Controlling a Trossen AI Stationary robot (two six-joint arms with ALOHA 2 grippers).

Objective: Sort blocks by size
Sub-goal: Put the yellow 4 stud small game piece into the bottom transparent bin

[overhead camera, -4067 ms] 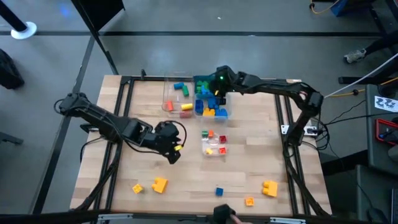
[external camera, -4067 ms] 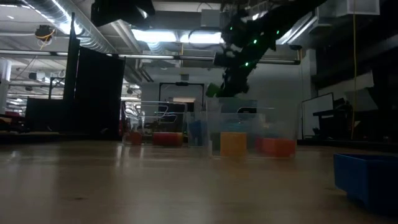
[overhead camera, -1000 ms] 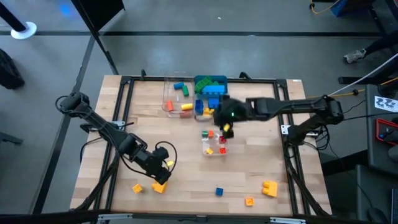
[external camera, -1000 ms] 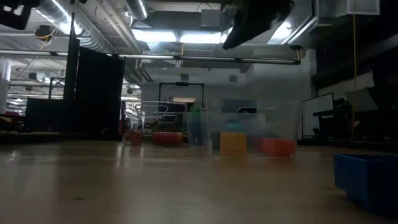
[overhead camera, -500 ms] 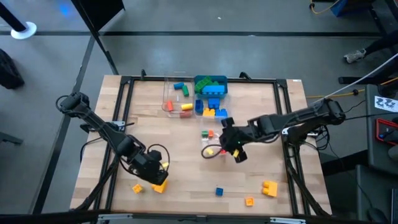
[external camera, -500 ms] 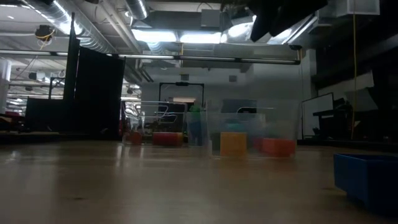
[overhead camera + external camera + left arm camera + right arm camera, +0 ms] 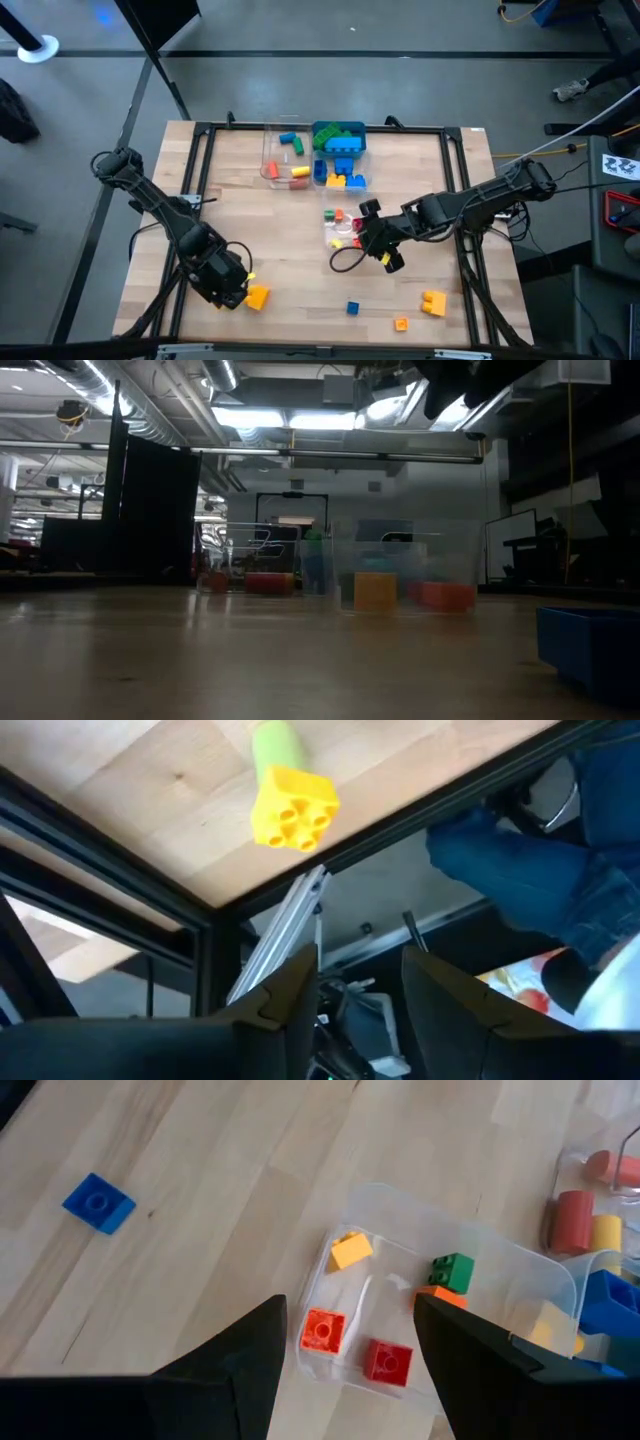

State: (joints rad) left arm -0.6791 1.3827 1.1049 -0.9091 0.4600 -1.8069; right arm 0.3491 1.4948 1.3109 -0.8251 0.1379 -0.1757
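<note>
Our left gripper (image 7: 232,291) sits near the table's (image 7: 290,270) front-left edge, jaws apart, empty, beside a yellow block (image 7: 292,806). Our right gripper (image 7: 375,245), jaws apart, apparently empty, hovers by the small tub (image 7: 520,1280); open wood surrounds a blue block (image 7: 98,1202).

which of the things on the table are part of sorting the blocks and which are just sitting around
Part of the job: loose orange blocks and, small blue block, tiny orange block, yellow block, sorted blocks in the clear tubs.

Just there: black table frame, cable loop, a person's blue sleeve.
</note>
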